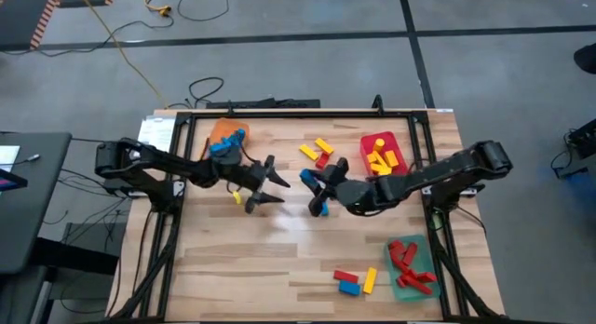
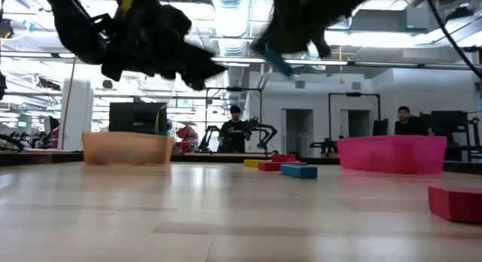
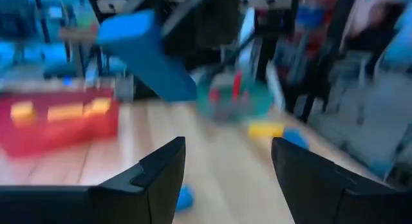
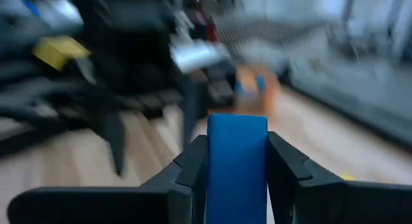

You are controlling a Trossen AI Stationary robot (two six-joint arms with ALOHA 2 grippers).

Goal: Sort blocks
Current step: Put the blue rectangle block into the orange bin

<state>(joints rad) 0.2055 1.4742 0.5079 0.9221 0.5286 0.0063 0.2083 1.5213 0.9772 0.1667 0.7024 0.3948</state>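
My right gripper reaches in from the table's right and is shut on a blue block, held in the air above mid-table; the low view shows the blue block well above the wood. My left gripper faces it from the left, open, with nothing between its fingers. In the left wrist view the held blue block is ahead of those fingers. Another blue block lies flat on the table below the right gripper. My right gripper pinches the blue block by its two opposite long sides between its two fingers. The fingers come from the table's right, almost level, and lie along the block, whose free end sticks out past the fingertips. The block is lifted clear of the table.
An orange tray with blue blocks stands far left, a red tray with yellow blocks far right, a green tray with red blocks near right. Loose yellow and red blocks lie at the far middle, three more near the front.
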